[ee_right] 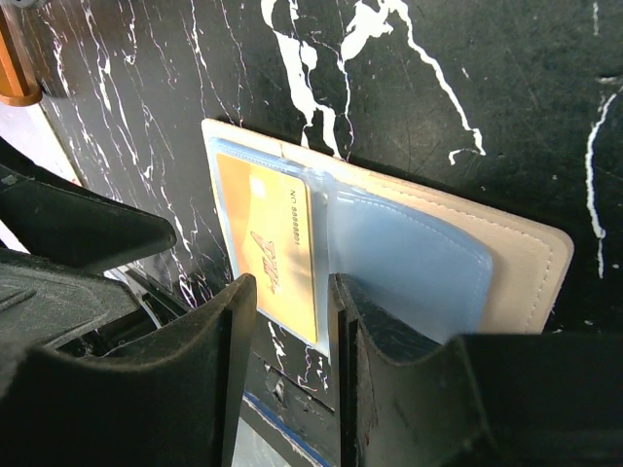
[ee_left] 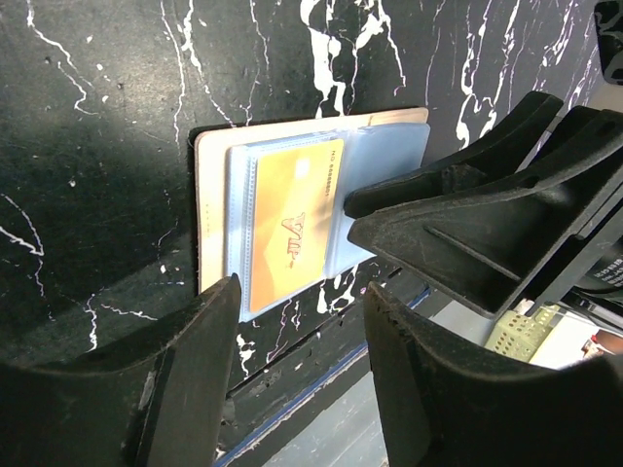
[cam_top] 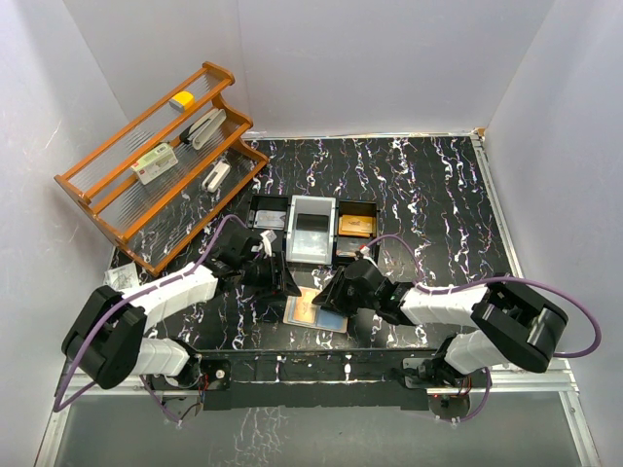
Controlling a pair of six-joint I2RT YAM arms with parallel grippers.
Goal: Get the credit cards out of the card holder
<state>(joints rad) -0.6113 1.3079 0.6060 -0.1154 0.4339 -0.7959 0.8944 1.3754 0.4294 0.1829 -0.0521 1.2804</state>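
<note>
The card holder (cam_top: 292, 313) lies open and flat near the table's front edge, beige with clear plastic sleeves. An orange-brown credit card (ee_left: 292, 224) sits in its left sleeve, and the right sleeve is empty. My left gripper (ee_left: 302, 321) is open and empty, just off the holder's left end (cam_top: 282, 282). My right gripper (ee_right: 292, 326) is open with a narrow gap, its fingertips (ee_left: 352, 202) at the orange card's inner edge. That edge lies between the jaws. The holder's beige cover (ee_right: 526, 253) shows under the sleeves.
A black-and-grey three-compartment tray (cam_top: 265, 209) stands just behind the holder, with orange cards (cam_top: 357, 226) in its right compartment. A wooden rack (cam_top: 107, 199) with small items stands at the back left. The table's front edge (ee_left: 321, 375) is close to both grippers.
</note>
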